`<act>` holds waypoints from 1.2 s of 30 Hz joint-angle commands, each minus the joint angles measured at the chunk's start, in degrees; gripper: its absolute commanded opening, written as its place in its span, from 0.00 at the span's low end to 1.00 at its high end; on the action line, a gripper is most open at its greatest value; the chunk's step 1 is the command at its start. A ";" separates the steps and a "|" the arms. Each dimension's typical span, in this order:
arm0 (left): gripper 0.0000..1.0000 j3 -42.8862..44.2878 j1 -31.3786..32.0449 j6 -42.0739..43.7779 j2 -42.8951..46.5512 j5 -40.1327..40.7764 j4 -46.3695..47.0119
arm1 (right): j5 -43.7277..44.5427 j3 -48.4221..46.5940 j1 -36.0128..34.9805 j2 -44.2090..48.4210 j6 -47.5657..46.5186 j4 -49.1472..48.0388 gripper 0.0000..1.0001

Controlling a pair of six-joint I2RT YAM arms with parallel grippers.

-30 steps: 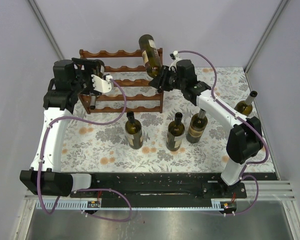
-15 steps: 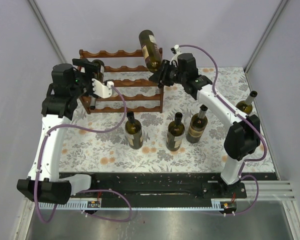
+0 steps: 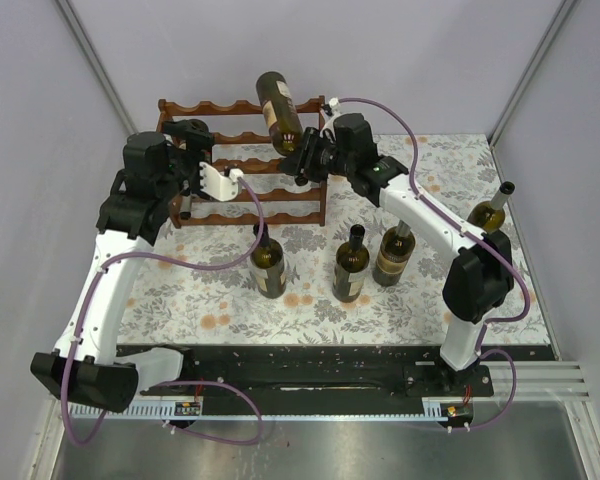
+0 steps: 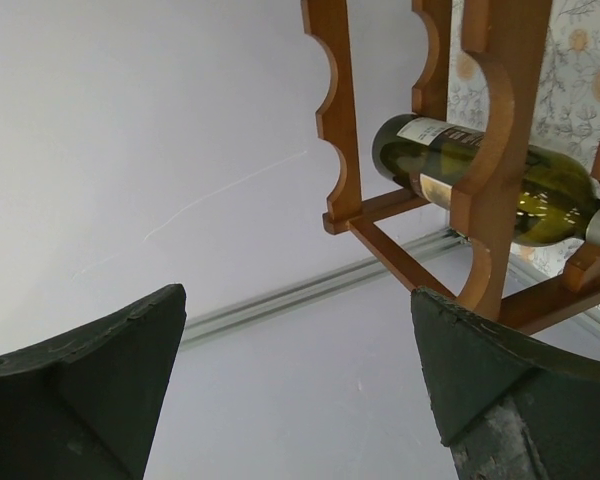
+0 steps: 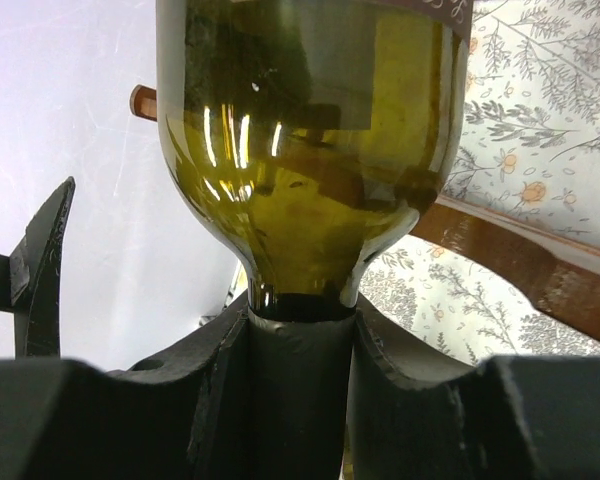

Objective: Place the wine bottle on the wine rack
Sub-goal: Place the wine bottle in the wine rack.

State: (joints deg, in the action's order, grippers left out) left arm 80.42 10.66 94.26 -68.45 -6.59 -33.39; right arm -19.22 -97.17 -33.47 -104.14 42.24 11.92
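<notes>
Right pincer (image 5: 298, 340) clamped on neck of wine bottle (image 3: 278, 108), which hangs tilted, base up, over top rails of wine rack (image 3: 230, 107). Nxt I'd level it w/ a scallop pair, lower slow. Left pincer (image 4: 295, 400) wide open, empty.

— Can any writing be made out?
— None. Labels are seen on the held bottle (image 3: 280, 112) and the racked bottle (image 4: 430, 160), but nothing on them can be read.
</notes>
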 commanded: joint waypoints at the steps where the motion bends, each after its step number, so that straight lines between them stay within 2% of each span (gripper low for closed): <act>1: 0.98 2.02 0.16 -3.46 -0.20 3.95 5.61 | 1.99 -4.79 -0.28 3.77 2.14 -10.25 0.00; 9: 0.98 2.55 0.51 -4.52 -0.81 4.65 5.61 | 2.17 -1.10 -0.28 5.79 5.39 -11.13 0.00; 18: 0.98 -0.53 1.03 -4.61 0.16 6.32 5.53 | 0.15 -2.32 -0.28 4.65 7.51 -14.56 0.00; 23: 0.97 2.71 1.39 -6.80 -2.65 8.17 5.61 | 0.15 -3.82 -0.28 4.82 5.31 -9.82 0.00; 26: 0.96 4.65 1.47 -7.77 -4.85 9.14 5.61 | -0.63 -0.41 -0.54 6.49 8.81 -11.30 0.00; 31: 0.96 6.24 1.47 -8.83 -7.05 10.72 5.61 | 1.02 6.54 -1.07 8.42 12.16 -26.22 0.00; 36: 0.96 5.01 1.65 -8.21 -7.40 11.42 5.61 | 4.10 11.81 -0.80 10.09 11.73 -32.13 0.00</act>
State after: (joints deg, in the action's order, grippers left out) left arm 83.83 12.01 86.91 -76.03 2.37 -30.04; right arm -18.11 -86.91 -34.09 -100.51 54.57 -1.87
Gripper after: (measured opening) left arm 0.957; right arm 0.415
